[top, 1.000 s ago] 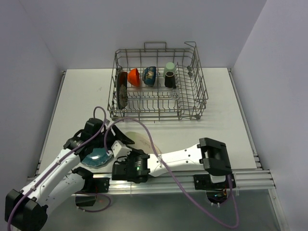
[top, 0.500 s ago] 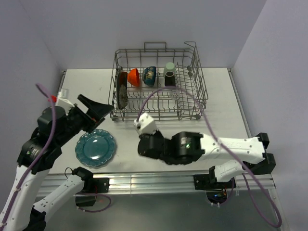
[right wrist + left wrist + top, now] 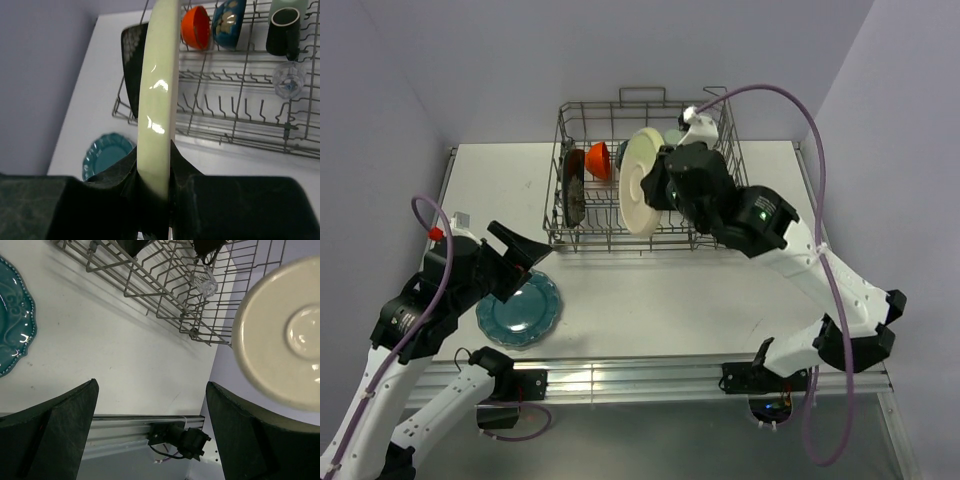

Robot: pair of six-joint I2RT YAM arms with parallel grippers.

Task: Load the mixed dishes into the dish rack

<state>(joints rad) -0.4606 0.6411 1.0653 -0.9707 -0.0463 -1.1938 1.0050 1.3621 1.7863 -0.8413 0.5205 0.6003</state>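
My right gripper [image 3: 663,188] is shut on the cream round plate [image 3: 642,180], holding it on edge above the front of the dish rack [image 3: 735,195]. Its fingers [image 3: 187,170] pinch the plate's rim [image 3: 159,100]. In the rack stand the black square plate [image 3: 131,65], the red-orange bowl [image 3: 196,21], the dark bowl [image 3: 229,15], the brown mug [image 3: 282,25], the pale green cup [image 3: 289,4] and the clear glass [image 3: 288,80]. The teal scalloped plate [image 3: 520,308] lies flat on the table. My left gripper [image 3: 525,255] hovers open well above it, holding nothing.
The rack's upright tines [image 3: 165,295] stand free in its front rows. White walls close the table on the left, back and right. An aluminium rail [image 3: 650,378] runs along the near edge by the arm bases.
The left gripper opened wider and rose. The right arm swung up from the near edge, carrying the cream plate over the rack.
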